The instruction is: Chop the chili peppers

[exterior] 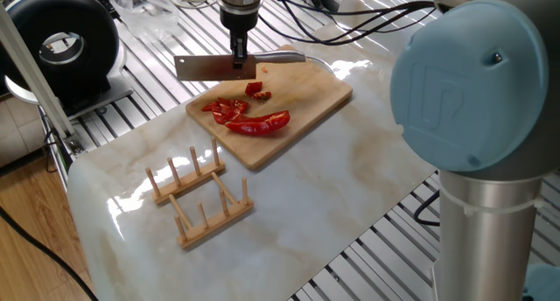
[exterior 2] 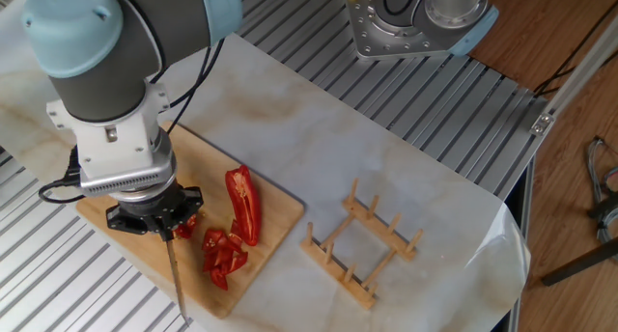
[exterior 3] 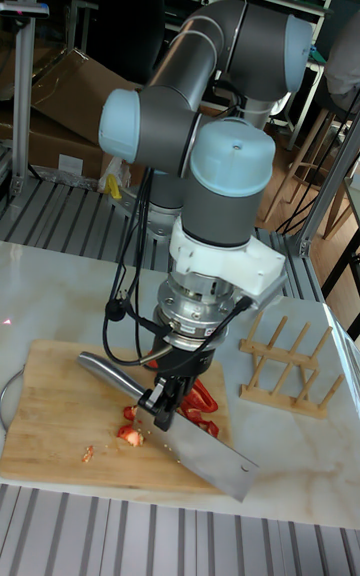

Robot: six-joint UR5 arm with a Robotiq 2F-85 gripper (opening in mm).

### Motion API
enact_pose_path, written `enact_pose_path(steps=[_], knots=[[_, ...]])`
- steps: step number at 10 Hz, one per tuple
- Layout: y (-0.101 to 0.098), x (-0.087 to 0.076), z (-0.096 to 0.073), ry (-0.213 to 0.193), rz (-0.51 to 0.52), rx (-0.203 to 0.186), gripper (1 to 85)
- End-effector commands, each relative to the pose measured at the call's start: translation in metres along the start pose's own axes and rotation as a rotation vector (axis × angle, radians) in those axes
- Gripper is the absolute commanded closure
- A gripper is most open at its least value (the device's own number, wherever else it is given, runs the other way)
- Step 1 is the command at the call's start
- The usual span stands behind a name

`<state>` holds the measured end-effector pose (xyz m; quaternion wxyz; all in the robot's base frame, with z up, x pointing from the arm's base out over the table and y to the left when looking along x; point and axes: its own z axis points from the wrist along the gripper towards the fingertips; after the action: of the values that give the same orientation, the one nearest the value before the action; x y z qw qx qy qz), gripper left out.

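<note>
The chili peppers lie on a wooden cutting board: one long glossy red half and a heap of cut red bits, also seen under the arm. My gripper is shut on a cleaver by the top of its blade, holding the blade in the air above the board's far end, beside the small bits. In the other fixed view the blade shows edge-on, just left of the cut bits.
A wooden slotted rack stands on the marble tabletop in front of the board. A black round device sits at the far left. Cables run behind the board. My own arm's base stands beyond the marble.
</note>
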<state>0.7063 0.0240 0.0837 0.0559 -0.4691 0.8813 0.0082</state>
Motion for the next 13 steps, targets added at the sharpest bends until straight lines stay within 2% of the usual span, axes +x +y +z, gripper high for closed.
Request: enact_pose_path(steps=[1,4,6,9,13], knots=[[0.005,-0.003,0.003,-0.023,0.021,-0.029,84.3],[0.005,-0.002,0.006,-0.032,0.019,-0.031,84.3],[0.001,-0.002,0.007,-0.037,0.001,-0.019,84.3],[-0.013,0.008,0.009,-0.007,-0.052,0.034,84.3],[-0.026,0.011,0.013,-0.008,-0.088,0.090,84.3]])
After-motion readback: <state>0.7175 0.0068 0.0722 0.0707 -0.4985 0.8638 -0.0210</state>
